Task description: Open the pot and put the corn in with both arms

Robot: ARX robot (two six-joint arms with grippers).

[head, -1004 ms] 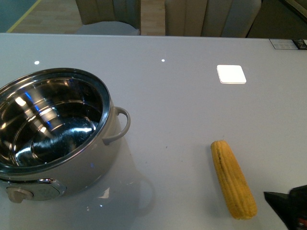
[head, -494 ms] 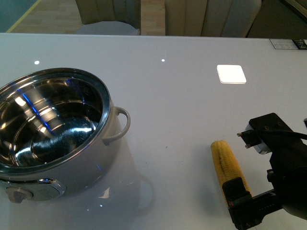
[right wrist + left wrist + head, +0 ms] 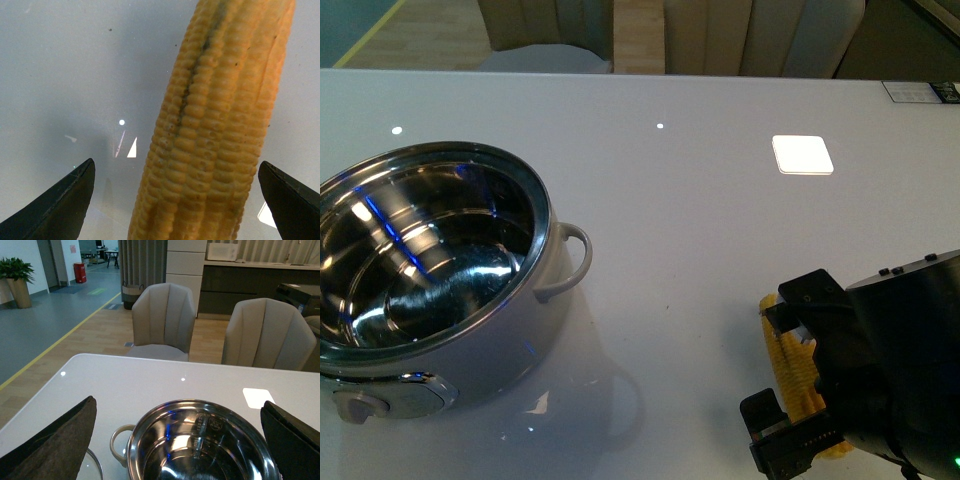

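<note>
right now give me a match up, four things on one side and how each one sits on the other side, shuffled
Things:
1 pot
2 corn
3 right pincer
4 left pincer

States:
a open, one finger on either side of the cob
b lying flat on the table
c open, facing the pot
d no lid on, steel inside showing

Pairs: 1-d, 2-b, 3-a, 4-c

A glossy pale grey table (image 3: pixel 700 200) fills the near scene, catching small bright spots of ceiling light and bearing a white square patch (image 3: pixel 802 155) towards the far right. Two beige padded chairs (image 3: pixel 165 315) (image 3: pixel 267 330) stand at its far edge on a light wood floor (image 3: pixel 95 335). Farther off are a yellow floor line (image 3: pixel 75 327), grey flooring (image 3: pixel 45 315), a potted plant (image 3: pixel 17 275), grey curtains (image 3: pixel 142 262) and a dark counter (image 3: pixel 240 282).
</note>
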